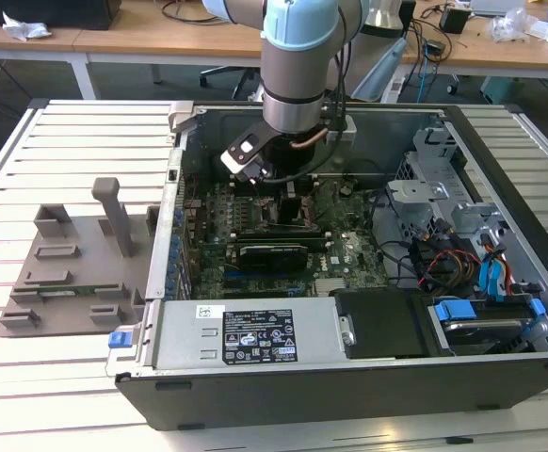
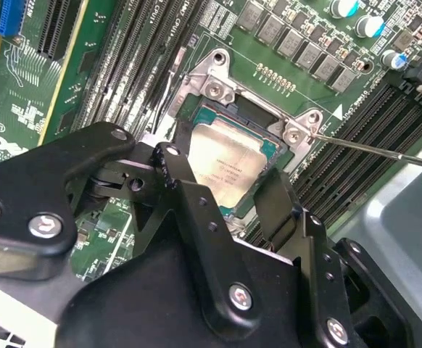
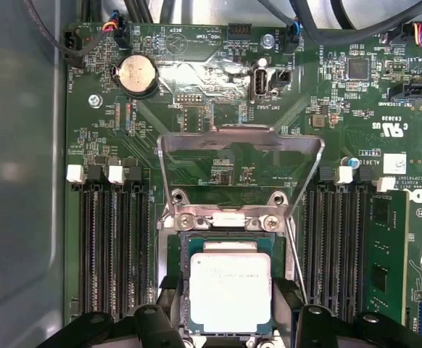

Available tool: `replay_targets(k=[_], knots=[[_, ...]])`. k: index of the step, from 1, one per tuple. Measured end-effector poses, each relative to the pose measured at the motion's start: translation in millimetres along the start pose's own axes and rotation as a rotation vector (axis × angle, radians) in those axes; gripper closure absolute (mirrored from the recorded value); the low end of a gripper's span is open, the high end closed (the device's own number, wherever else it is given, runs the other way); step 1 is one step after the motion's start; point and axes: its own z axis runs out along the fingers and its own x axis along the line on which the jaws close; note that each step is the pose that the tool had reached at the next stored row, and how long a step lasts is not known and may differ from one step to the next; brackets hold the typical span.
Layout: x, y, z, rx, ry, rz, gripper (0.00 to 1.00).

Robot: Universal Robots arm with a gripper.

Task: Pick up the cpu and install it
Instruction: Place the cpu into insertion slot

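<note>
The hand (image 2: pixel 224 185) is part open around the chip. As far as can be judged, its two black fingers (image 2: pixel 173 170) are set apart on opposite sides of the cpu (image 3: pixel 230 286), which is not yet held between them. The cpu is placed directly under the hand, in the open socket (image 3: pixel 176 261). Just beyond the fingertips the metal frame (image 3: pixel 240 145) is tipped up and back, so the opening is left free. A thin lever rod (image 2: pixel 385 152) is seen running out to one side of the hand. The socket is flanked on both sides by rows of memory slots (image 3: pixel 113 246), and a coin battery (image 3: pixel 137 76) is found farther out. All of this is enclosed by the computer case (image 1: pixel 349 400), which is laid on the slatted surface (image 1: pixel 67 132) and entered from above by the arm (image 1: pixel 298 56).

Damage is to be feared if the chip is let down tilted or off its corners, since the contacts would be bent. The same could be caused by a slip in the grip.
</note>
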Motion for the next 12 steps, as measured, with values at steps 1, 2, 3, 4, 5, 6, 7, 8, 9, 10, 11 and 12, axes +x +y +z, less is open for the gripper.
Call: replay_targets(k=[1, 2, 3, 4, 5, 6, 7, 8, 9, 10, 11, 12], knots=[[0.0, 0.0, 0.0, 0.0, 0.0001, 0.0, 0.38], [0.1, -0.1, 0.1, 0.0, 0.0002, 0.0, 0.38], [0.2, -0.9, 0.1, 0.0, 0.0003, 0.0, 0.38], [0.3, -1.5, 0.1, 0.0, 0.0003, 0.0, 0.38], [0.2, -1.8, 0.0, 0.0, 0.0002, 0.0, 0.38], [0.2, -1.8, 0.0, 0.0, 0.0002, 0.0, 0.38], [0.2, -1.8, 0.0, 0.0, 0.0001, 0.0, 0.38], [0.2, -1.9, 0.0, 0.0, 0.0002, 0.0, 0.38], [0.2, -1.9, 0.0, 0.0, 0.0003, 0.0, 0.38], [0.2, -1.9, 0.0, 0.0, 0.0003, 0.0, 0.38], [0.3, -1.9, 0.0, 0.0, 0.0003, 0.0, 0.38], [0.4, -1.9, 0.0, 0.0, 0.0009, 0.0, 0.38]])
